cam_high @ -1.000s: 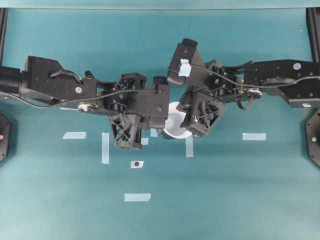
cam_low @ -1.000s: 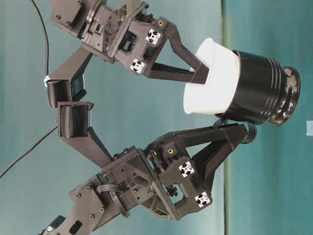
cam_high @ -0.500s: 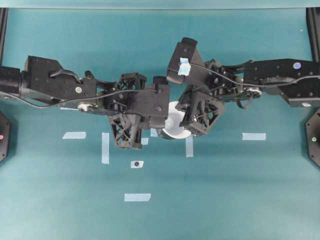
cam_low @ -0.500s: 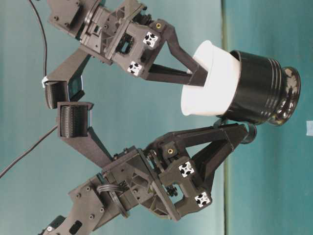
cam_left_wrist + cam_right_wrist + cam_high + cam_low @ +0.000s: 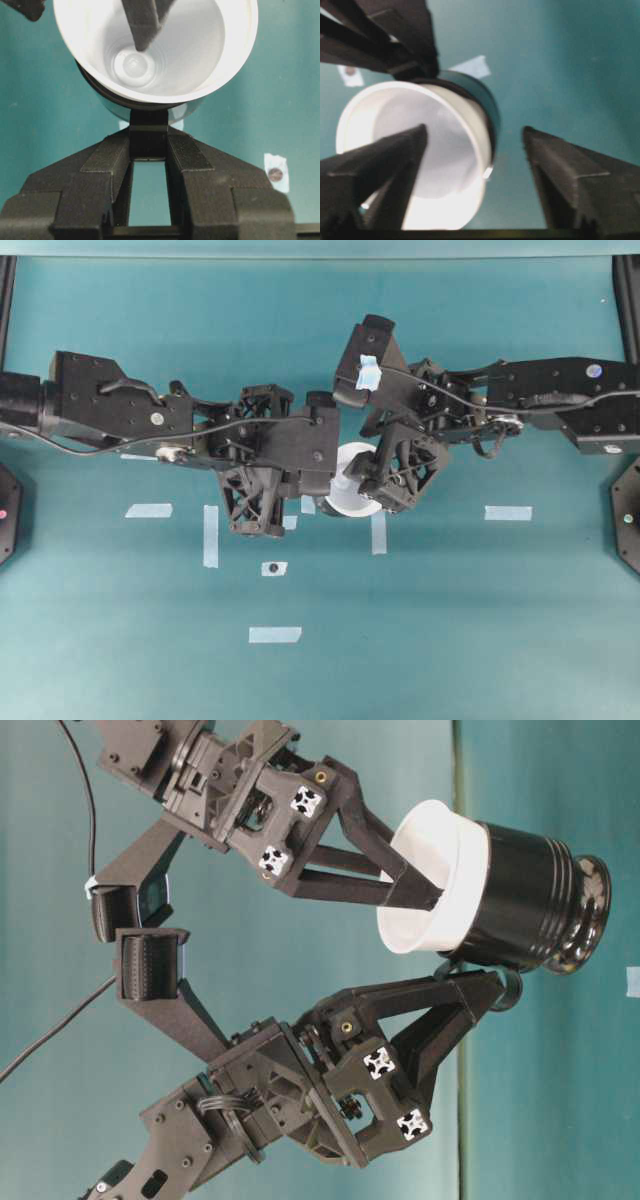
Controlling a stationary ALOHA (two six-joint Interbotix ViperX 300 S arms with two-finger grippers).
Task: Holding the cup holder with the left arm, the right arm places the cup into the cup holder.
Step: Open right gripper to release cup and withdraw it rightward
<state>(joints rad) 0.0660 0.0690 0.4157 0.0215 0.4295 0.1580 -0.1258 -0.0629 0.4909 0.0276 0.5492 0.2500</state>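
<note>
Seen from overhead, 2 black arms meet over the teal table. Counted: 1 cup holder, 1 cup, and at least 8 pale tape strips showing on the table, 1 of them carrying a small dark dot.

On the left, the left arm reaches toward the middle. Its gripper is clamped on the short side tab of the cup holder, both fingers pressed against the tab. The glossy black holder is held above the table near the centre, between the 2 arms.

The cup sits inside the holder, its white rim and upper wall standing proud of the holder's top edge. In the left wrist view the cup is slightly off-centre, its rim overhanging the holder's edge on one side.

On the right, the right arm, marked with 1 piece of pale-blue tape, hangs its gripper over the cup with the jaws spread wide: 1 finger dips inside the cup, the other stands outside the rim, with a gap between it and the wall. The cup is released.

Bare teal surface lies toward the near edge of the table, with only tape strips on it; the 2 wrists crowd close together above the holder.
</note>
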